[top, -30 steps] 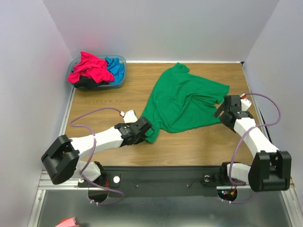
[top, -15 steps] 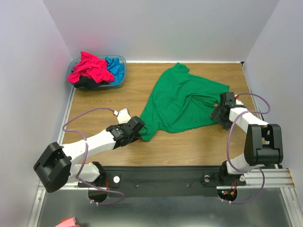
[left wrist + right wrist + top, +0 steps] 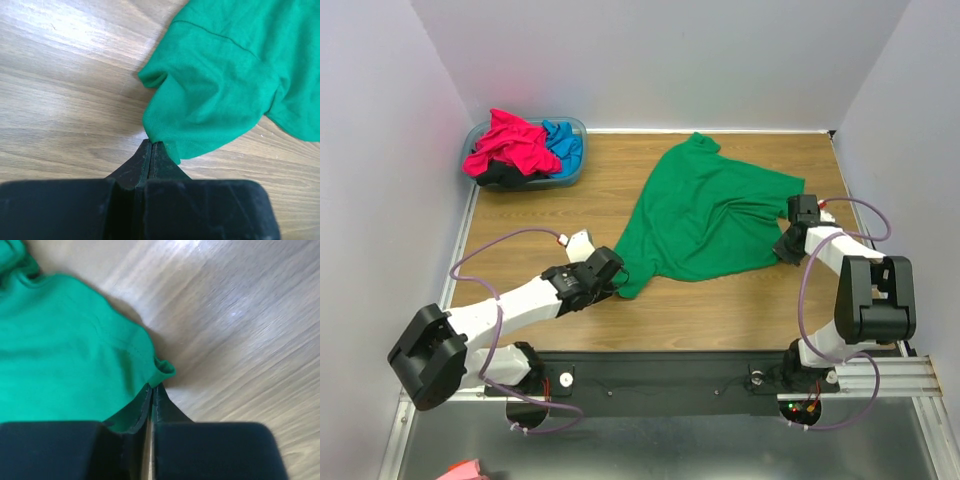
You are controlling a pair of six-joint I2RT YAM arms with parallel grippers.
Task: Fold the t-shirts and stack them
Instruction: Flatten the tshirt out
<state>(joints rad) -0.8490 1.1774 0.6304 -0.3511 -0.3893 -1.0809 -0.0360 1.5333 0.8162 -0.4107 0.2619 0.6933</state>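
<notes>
Green t-shirt [image 3: 710,215] lies rumpled on the table [image 3: 540,230], right of centre. One end reaches toward the far wall and a narrow corner trails toward the near left. Creases bunch toward its right side, so it's not flat yet.

Your left gripper [image 3: 617,280] sits low at that near-left corner. In the wrist view its fingers are pressed together with the cloth's corner nipped at the tips. Your right gripper [image 3: 787,245] is at the shirt's right edge, fingers likewise closed, with a thin fold of green caught between them.

Likely reason for the two holds: opposite edges are held so you can draw them apart and stretch the shirt flat before the first fold. Both grips look shallow, right at the hem, so a hard tug could slip the cloth out.

The pink shirt [image 3: 510,140], blue shirt [image 3: 563,142] and black shirt [image 3: 495,176] are heaped in the basin [image 3: 576,124] at the far-left corner, well apart from the green one and waiting. Nothing folded shows, so the task looks early.
</notes>
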